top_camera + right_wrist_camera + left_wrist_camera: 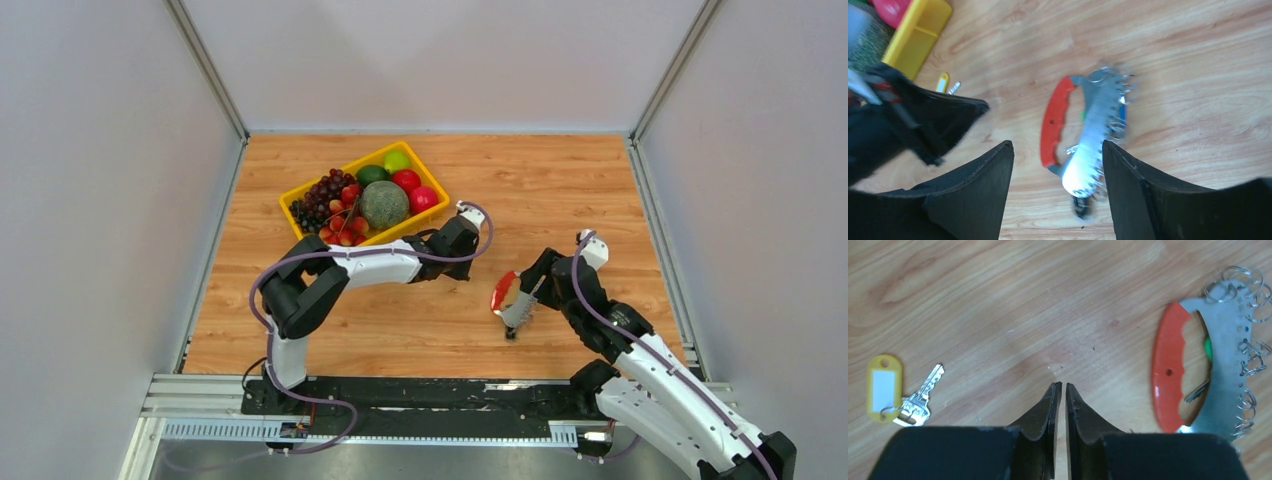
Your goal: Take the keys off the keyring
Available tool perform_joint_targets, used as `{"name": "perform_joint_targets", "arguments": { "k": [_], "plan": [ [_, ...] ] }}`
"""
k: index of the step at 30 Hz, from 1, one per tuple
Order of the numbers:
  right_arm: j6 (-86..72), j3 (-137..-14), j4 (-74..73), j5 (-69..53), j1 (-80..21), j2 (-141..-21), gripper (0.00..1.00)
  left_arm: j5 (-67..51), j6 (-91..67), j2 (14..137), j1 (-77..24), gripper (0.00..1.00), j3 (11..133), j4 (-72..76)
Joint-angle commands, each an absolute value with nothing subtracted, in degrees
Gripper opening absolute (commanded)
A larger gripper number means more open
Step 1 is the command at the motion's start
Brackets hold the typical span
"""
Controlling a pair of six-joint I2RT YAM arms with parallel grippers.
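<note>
One key (923, 399) (yellow-tagged) lies loose at eight o'clock of the left gripper (1061, 386), whose jaws are all but closed on nothing; the keyring (1220, 355) lies at its three o'clock, beneath the right gripper (1056, 143), jaws spread and empty.

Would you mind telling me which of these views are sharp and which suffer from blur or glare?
Left wrist view: sharp, the loose key, its yellow tag and the table grain all crisp. Right wrist view: motion-blurred, the keyring smeared, with glare whitening the lower end of its metal plate. Top external view: evenly lit with soft shadows, but the keyring is too small for detail.
</note>
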State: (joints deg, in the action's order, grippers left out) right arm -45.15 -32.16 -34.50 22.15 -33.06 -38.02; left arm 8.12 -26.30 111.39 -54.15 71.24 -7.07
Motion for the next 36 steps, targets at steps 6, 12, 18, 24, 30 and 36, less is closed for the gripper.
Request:
{"name": "perform_joint_targets", "arguments": {
  "k": [6, 12, 18, 24, 30, 36],
  "plan": [
    [-47.3, -26.4, -25.1, 17.2, -32.9, -41.2, 0.66, 4.2, -26.8, 102.0, -53.6, 0.14, 69.2, -5.5],
    [-48.8, -29.2, -32.7, 26.0, -32.9, -44.3, 0.69, 1.8, -27.5, 101.1, -53.6, 0.29, 67.4, -4.1],
    [-54.2, -28.9, -36.2, 27.6, -32.9, -51.1, 0.69, 0.5, -28.4, 98.8, -53.6, 0.35, 64.9, -0.9],
    [-60.6, -25.1, -37.3, 28.5, -32.9, -52.7, 0.70, 0.4, -27.8, 96.2, -53.6, 0.38, 64.0, -1.9],
    [-61.8, -21.1, -31.7, 23.7, -32.9, -52.8, 0.67, -1.7, -28.3, 95.8, -53.7, 0.40, 62.9, -0.8],
    [-62.1, -18.9, -26.9, 18.3, -32.9, -54.7, 0.44, -0.3, -27.8, 90.7, -53.6, 0.41, 60.8, -0.7]
  ]
}}
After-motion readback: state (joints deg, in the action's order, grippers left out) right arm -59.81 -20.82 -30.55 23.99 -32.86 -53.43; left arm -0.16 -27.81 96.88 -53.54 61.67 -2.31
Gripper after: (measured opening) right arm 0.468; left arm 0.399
